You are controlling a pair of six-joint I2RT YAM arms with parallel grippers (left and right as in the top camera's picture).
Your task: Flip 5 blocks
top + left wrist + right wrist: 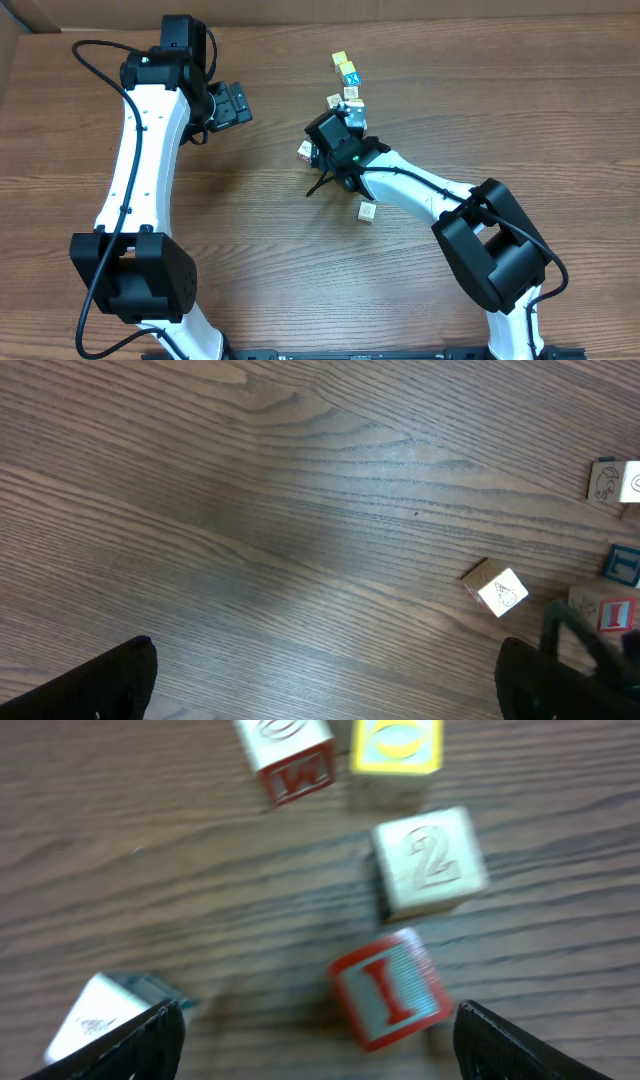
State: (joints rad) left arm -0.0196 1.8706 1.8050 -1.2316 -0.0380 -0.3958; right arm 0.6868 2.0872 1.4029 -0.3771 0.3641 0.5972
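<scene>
Blocks lie loose, none gripped: right gripper jaws spread near the red I block, left gripper jaws spread and empty; completed flips cannot be counted.

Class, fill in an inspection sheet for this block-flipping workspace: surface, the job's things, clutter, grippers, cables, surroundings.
surface: wooden table, bare grain, no spills seen.
job's things: W block, 2 block, red I block and a pale block lie near the right gripper; a lone block sits apart beside the right arm.
clutter: yellow-topped cube, blue-topped cube.
grippers: left gripper open over bare wood, holding nothing; right gripper open, I block ahead of its fingers, not clamped.
cables: black cable loops over the left arm; another cable by the right arm's base.
surroundings: nothing seen.
</scene>
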